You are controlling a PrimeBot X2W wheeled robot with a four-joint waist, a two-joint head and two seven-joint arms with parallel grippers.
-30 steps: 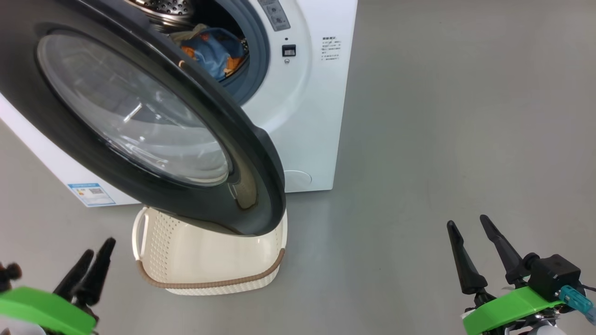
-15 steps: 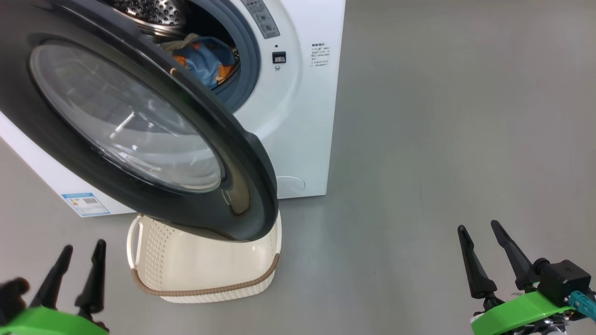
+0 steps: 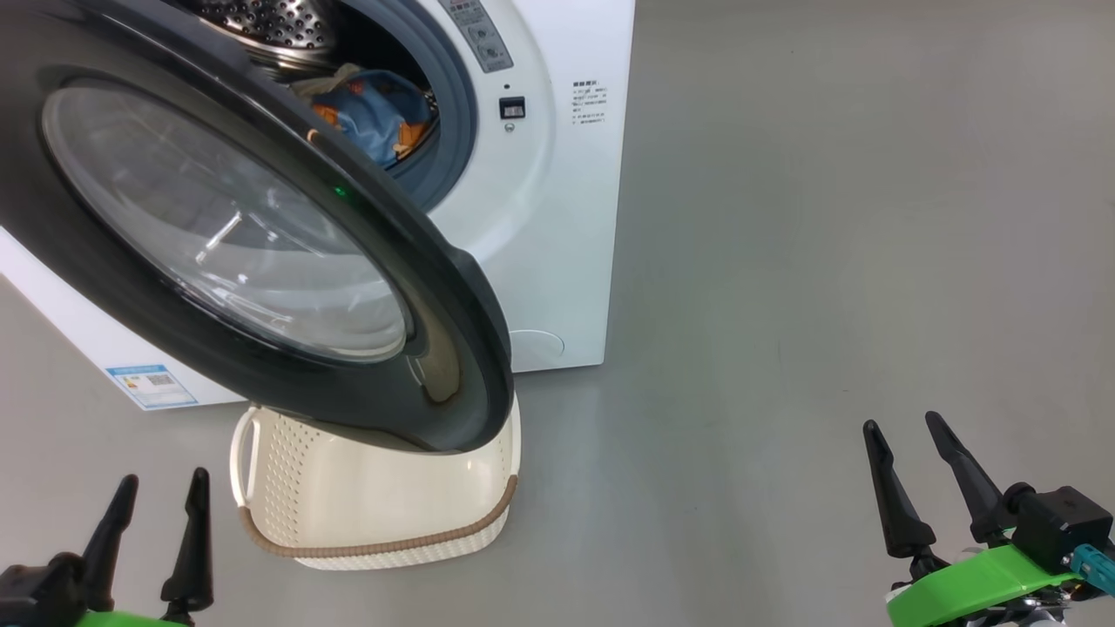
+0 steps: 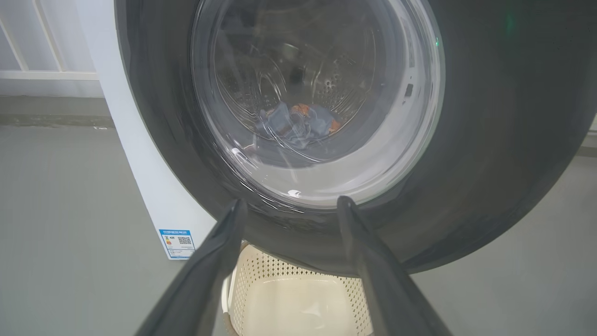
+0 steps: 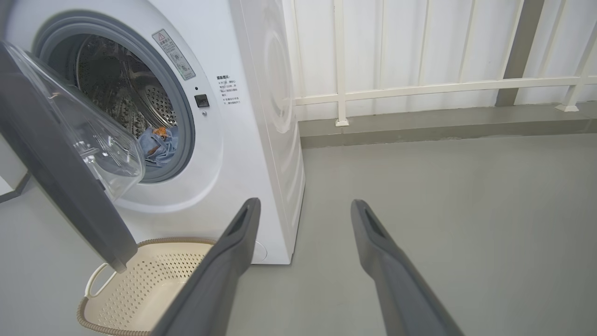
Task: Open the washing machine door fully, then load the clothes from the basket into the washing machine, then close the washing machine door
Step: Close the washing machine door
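Two pincers, both with fingers spread apart and nothing between them. Your left pincer [image 3: 165, 479] is low in the head view's left corner, over the grey floor [image 3: 827, 261], just left of the basket [image 3: 375, 514] and clear of it. Look along its fingers in the wrist view and you face the outer side of the door [image 3: 235, 235]. Its black rim and glass bowl stand between this pincer and the drum [image 3: 270, 22].

Your right pincer [image 3: 902, 422] is at the lower right, well apart from everything, with bare floor ahead of it. Its wrist view looks past the right front corner of the washer [image 3: 557, 218] to a white railing [image 5: 419, 86] along the wall.

The door is swung out from the washer front at a slant. Its lower edge hangs over the basket and hides the basket's far side in the head view. The basket stands on the floor right before the washer, and the part of its bottom that you can see is bare.

The clothes [image 3: 375, 109], blue with orange, lie inside the drum just behind the grey gasket [image 3: 453, 131]. You can also see them through the door glass from the left wrist. A blue label [image 3: 152, 386] sits low on the washer front, left of the basket.
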